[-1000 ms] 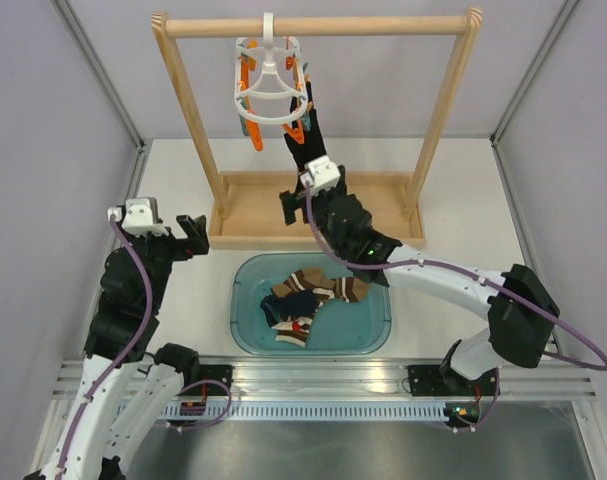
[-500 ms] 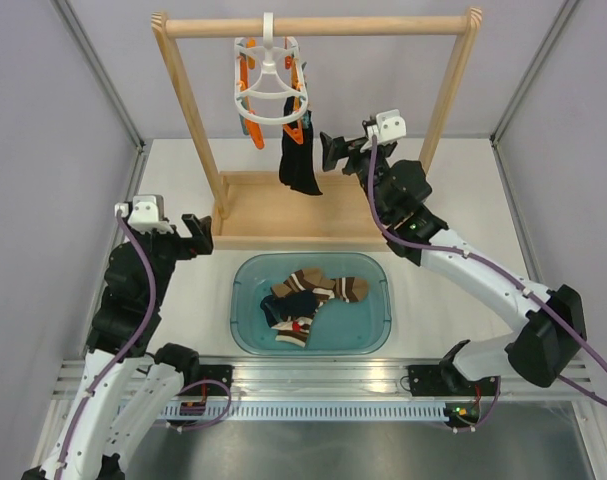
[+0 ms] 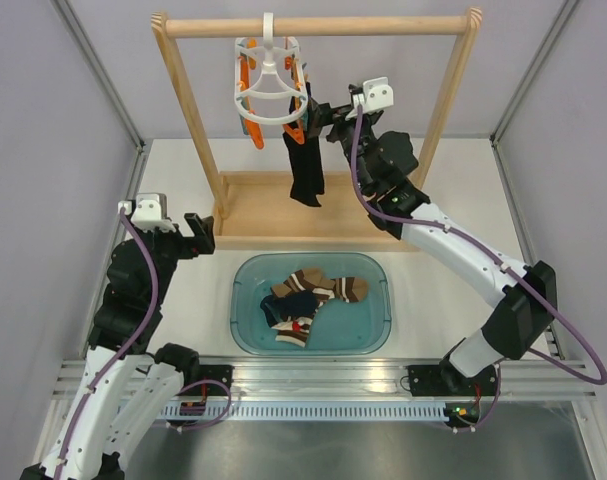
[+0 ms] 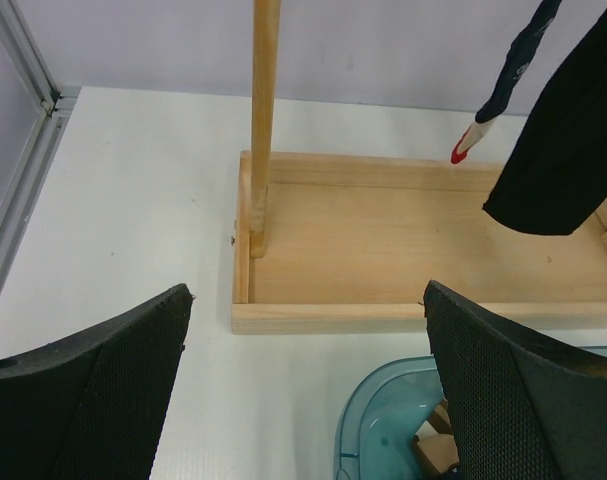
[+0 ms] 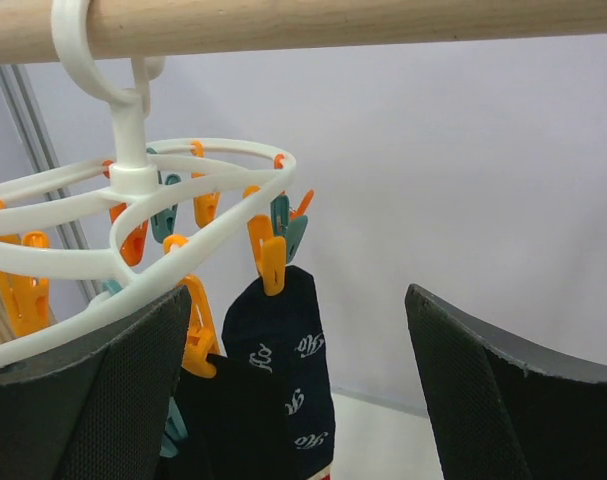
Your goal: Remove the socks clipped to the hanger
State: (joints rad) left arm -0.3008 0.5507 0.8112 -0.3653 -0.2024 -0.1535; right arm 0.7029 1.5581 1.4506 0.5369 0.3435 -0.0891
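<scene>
The white ring hanger (image 3: pixel 266 88) hangs by its hook from the wooden rail, with orange and teal pegs dangling from it. Two dark socks (image 3: pixel 304 165) stay clipped at its right side. In the right wrist view an orange peg holds the navy sock with light motifs (image 5: pixel 286 370), and a plain dark sock (image 5: pixel 223 425) hangs just left of it under the hanger (image 5: pixel 133 180). My right gripper (image 3: pixel 325 122) (image 5: pixel 298 300) is open, level with the pegs, its fingers on either side of the navy sock without touching it. My left gripper (image 3: pixel 197 232) (image 4: pixel 306 290) is open and empty, low at the left.
The wooden frame (image 3: pixel 313 25) stands on a shallow wooden base (image 3: pixel 253 212) (image 4: pixel 383 260). A teal tub (image 3: pixel 378 335) (image 4: pixel 368 440) in front of it holds several striped and dark socks (image 3: pixel 313 292). Grey walls close in the back and both sides.
My right arm has risen from low in front of the frame's base to peg height and moved slightly rightward beside the hanging socks. The left arm has barely moved.
</scene>
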